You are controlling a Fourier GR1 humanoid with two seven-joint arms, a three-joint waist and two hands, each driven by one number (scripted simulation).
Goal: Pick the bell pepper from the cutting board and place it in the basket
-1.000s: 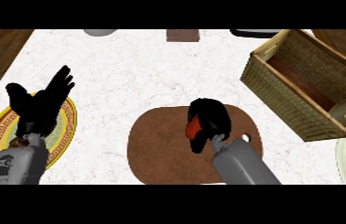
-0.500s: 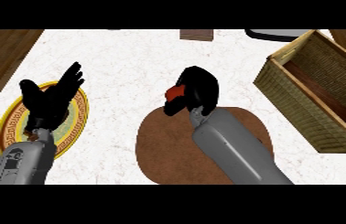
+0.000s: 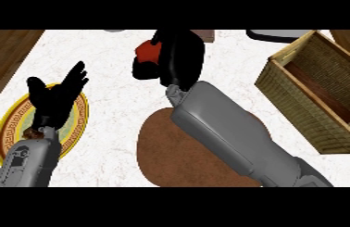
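My right hand (image 3: 176,59) is curled round the red bell pepper (image 3: 146,50), held up above the white counter, beyond the far edge of the brown cutting board (image 3: 164,152). Only the pepper's left part shows past the black fingers. The grey right forearm (image 3: 232,133) crosses over the board and hides much of it. The wicker basket (image 3: 311,89) stands to the right, its inside in view with nothing visible in it. My left hand (image 3: 54,98) rests open at the left, fingers up, over a plate.
A yellow-rimmed plate (image 3: 14,124) lies under the left hand at the left edge. A brown block (image 3: 203,34), a grey dish (image 3: 115,30) and a dark-rimmed object (image 3: 277,34) sit along the far edge. Wooden floor (image 3: 15,50) shows at the left beyond the counter.
The right hand has risen off the cutting board with the bell pepper and now looms nearer the view, higher and further left. The left hand stays as it was.
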